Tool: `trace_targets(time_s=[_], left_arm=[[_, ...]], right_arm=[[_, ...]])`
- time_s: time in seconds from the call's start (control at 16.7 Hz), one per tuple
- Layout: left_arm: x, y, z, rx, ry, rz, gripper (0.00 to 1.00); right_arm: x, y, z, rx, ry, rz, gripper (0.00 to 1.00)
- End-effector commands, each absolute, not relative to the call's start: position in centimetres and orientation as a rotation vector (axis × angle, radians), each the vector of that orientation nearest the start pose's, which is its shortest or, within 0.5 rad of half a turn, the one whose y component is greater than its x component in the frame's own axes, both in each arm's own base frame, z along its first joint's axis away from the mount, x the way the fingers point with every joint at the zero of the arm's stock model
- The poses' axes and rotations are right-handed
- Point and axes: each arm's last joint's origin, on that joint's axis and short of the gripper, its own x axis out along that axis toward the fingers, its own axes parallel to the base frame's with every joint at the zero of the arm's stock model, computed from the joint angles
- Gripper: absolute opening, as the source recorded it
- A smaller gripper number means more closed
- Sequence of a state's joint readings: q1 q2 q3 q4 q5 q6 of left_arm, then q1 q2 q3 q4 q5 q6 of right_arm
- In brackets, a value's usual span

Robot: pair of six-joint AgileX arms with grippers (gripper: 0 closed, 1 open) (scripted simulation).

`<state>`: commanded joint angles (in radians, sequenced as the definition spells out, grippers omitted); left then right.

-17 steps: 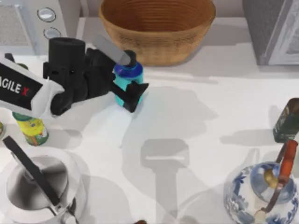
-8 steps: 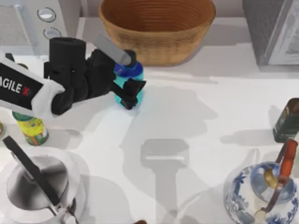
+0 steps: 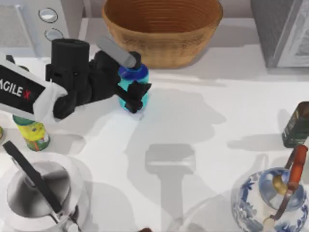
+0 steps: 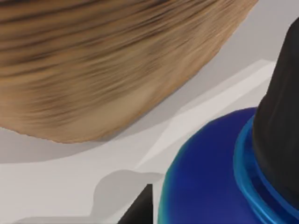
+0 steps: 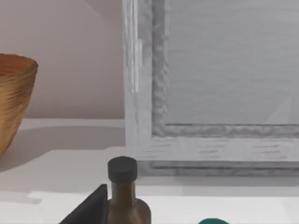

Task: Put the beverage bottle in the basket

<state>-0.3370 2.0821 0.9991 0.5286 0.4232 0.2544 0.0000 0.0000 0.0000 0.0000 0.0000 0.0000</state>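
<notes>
Left gripper (image 3: 129, 79) jaws around beverage bottle (image 3: 133, 79) beside basket (image 3: 193, 48)

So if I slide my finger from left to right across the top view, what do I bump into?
Yellow canister → left gripper → beverage bottle → blue-and-white teapot → dark bottle.
</notes>
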Motion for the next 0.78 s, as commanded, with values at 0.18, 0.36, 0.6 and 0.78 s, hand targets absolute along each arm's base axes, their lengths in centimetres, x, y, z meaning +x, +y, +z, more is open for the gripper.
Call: trace_targets(time_s=[0.18, 0.36, 0.6, 0.78], left_arm=[[37.8, -14.3, 9.1, 0.2, 0.471, -0.788, 0.0], [37.8, -14.3, 9.1, 0.2, 0.471, -0.788, 0.0], [37.6, -13.2, 10.1, 0.191, 0.479, -0.774, 0.0], [36.1, -10.8, 12.3, 0.187, 0.502, -0.772, 0.0]], right_arm=[[10.6, -0.1, 16.0, 0.0, 0.0, 0.0, 1.0], [10.6, -0.1, 16.0, 0.0, 0.0, 0.0, 1.0], [10.6, -0.1, 16.0, 0.0, 0.0, 0.0, 1.0], [10.6, -0.1, 16.0, 0.0, 0.0, 0.0, 1.0]])
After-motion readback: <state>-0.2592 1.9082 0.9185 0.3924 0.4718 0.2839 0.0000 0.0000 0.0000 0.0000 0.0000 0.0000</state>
